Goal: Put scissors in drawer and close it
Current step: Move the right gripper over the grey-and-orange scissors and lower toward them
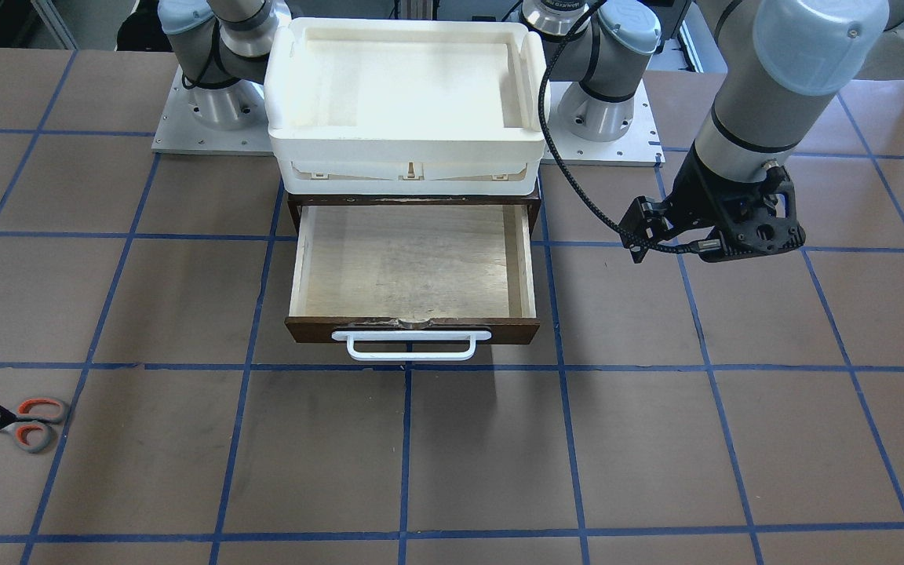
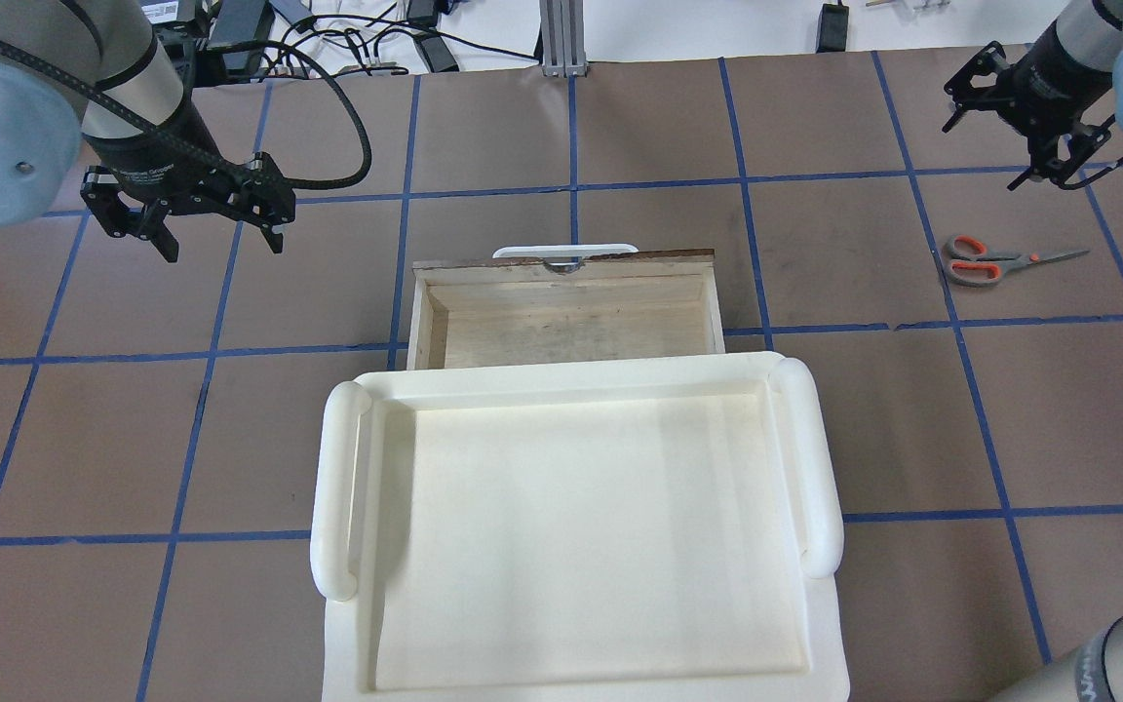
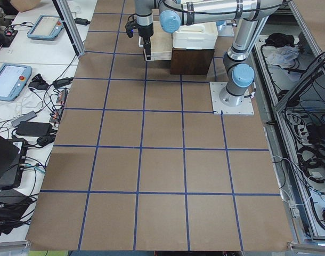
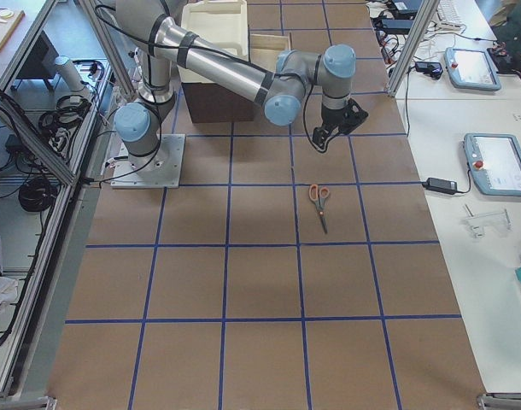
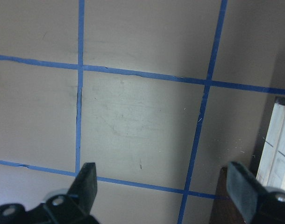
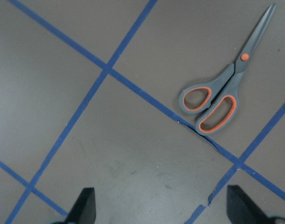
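My right pincer (image 6: pixel 161 205) hovers with its fingers wide apart. The small grey-handled scissors with orange-red loops (image 6: pixel 222 100) lie flat on the brown taped table (image 6: pixel 110 163), ahead of it and off to one side, not touching. My left pincer (image 5: pixel 162 179) is also spread. The dark-brown wooden drawer (image 2: pixel 571 295) stands open near it, on the side toward my right arm, under a white plastic tray (image 2: pixel 571 526).

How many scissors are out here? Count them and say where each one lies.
1. The scissors lie flat on the table, on the robot's right of the open drawer, near the open right claw. Drawer and white tray hold none; none seem hidden.
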Motion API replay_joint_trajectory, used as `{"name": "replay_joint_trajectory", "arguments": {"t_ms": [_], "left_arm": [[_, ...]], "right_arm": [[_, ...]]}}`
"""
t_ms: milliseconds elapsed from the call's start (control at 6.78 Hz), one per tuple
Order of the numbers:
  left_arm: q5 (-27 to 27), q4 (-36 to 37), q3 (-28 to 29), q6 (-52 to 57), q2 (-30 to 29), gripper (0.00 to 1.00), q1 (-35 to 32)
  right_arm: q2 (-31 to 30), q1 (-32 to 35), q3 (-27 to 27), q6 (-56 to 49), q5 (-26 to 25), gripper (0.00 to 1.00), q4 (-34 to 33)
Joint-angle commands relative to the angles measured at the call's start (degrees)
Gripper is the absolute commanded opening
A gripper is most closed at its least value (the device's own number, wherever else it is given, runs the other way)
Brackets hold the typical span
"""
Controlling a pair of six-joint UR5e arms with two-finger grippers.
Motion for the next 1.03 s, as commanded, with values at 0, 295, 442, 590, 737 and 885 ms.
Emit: {"name": "replay_joint_trajectory", "arguments": {"t_ms": [0, 295, 442, 590, 737, 885], "left_arm": [[-2.0, 0.0, 0.1, 0.0, 0.2, 1.0, -0.1], [-2.1, -0.1, 0.2, -0.1, 0.6, 1.0, 0.3], [-1.3, -0.2, 0.2, -0.1, 0.4, 1.0, 0.5], [-1.2, -0.5, 0.3, -0.1, 0.9, 1.0, 0.2], [-1.2, -1.2, 0.2, -0.2, 1.4, 1.0, 0.0], [-1.1, -2.2, 0.4, -0.3, 2.3, 1.0, 0.2]], "right_arm": [[4.2, -4.0, 0.6, 5.0, -3.0, 1.0, -2.8], [7.9, -5.0, 2.8, 11.4, -7.8, 1.0, -3.7], [8.9, -5.0, 3.1, 12.1, -9.5, 1.0, -4.0], [10.5, -5.1, 3.2, 11.9, -9.9, 0.99, -4.4], [11.4, -5.7, 2.5, 12.4, -11.0, 0.93, -4.9], [12.2, -5.7, 2.4, 13.1, -12.4, 0.94, -9.3]]}}
